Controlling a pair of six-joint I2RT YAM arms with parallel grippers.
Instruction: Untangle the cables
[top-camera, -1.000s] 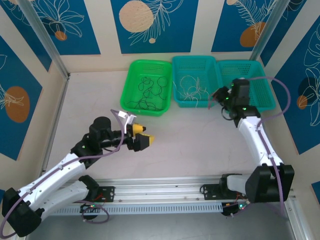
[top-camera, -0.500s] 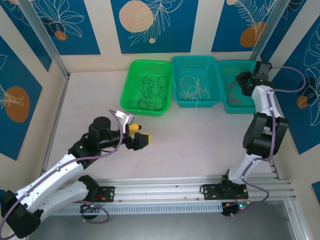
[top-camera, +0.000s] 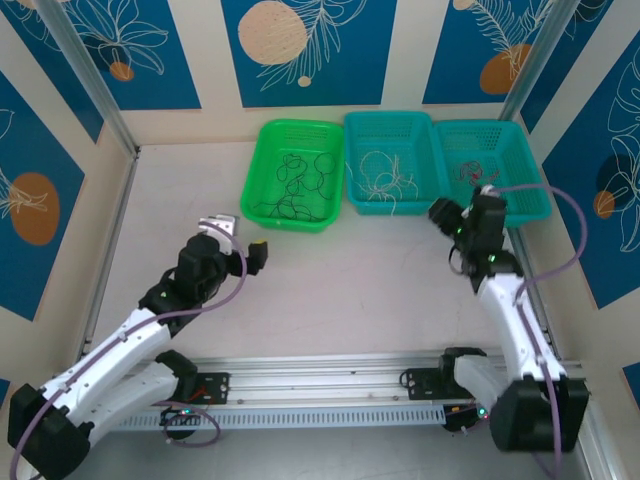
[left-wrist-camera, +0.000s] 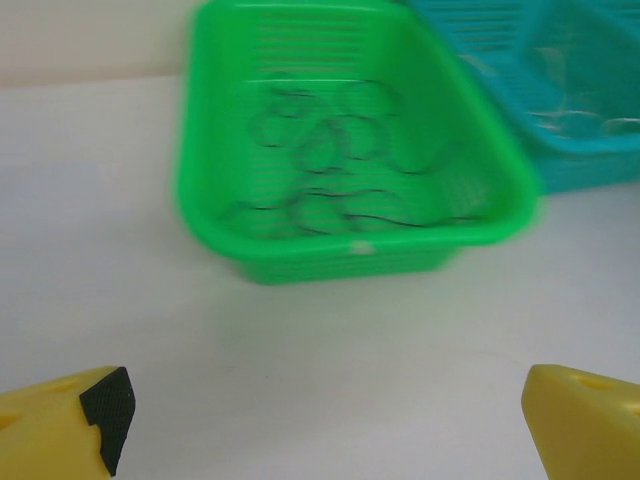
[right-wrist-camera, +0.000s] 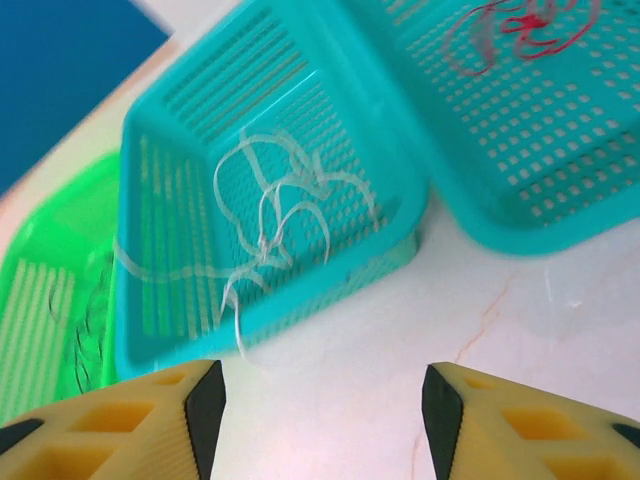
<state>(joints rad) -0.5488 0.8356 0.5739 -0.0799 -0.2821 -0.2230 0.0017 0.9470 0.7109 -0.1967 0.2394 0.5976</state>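
Black cables lie curled in the green basket, also seen from the left wrist as black cables in the green basket. White cables fill the middle teal basket; in the right wrist view one strand of the white cables hangs over its near rim. Red cables rest in the right teal basket. My left gripper stands wide open over bare table before the green basket. My right gripper is open and holds nothing, just before the teal baskets.
The three baskets stand side by side along the back wall. The middle teal basket and the right teal basket touch. A metal rail runs along the near edge. Bare table lies between the arms.
The right gripper reached over the right teal basket, opened from shut, and has drawn back to the table in front of it. The left gripper has turned and pulled back leftwards.
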